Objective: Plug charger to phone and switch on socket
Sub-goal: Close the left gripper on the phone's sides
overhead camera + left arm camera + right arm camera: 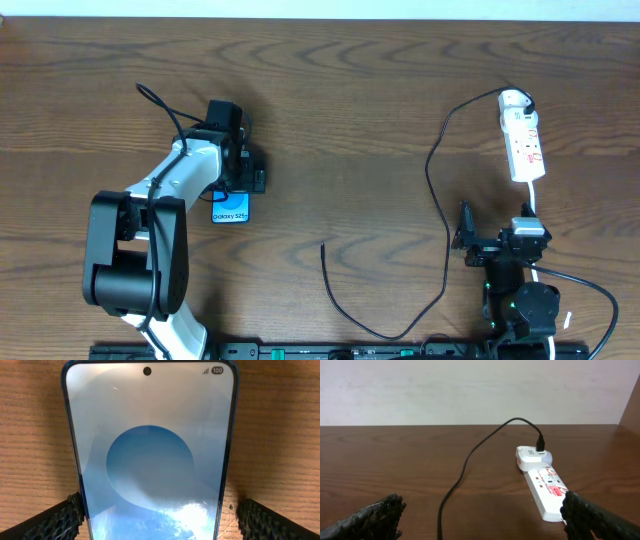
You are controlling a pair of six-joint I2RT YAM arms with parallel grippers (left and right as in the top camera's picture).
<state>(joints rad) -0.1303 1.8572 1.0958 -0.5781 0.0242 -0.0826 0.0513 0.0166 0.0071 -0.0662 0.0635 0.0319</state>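
Between spread jaws of left gripper (pixel 160 516): phone (pixel 150 435), screen up.

Table (pixel 340 120): dark brown wood grain.
Phone (pixel 230 208): lying flat at nine o'clock, blue screen up.
Power strip (pixel 523 140): white, at two o'clock.
Charger cable (pixel 437 200): black, looping from the strip towards six o'clock, loose tip near centre.

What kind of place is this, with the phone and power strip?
Probably a robotics lab or test bench, indoors: a wood-grain table against a plain pale wall, a left arm and right arm mounted at one edge, with a phone, charger and power strip laid out.
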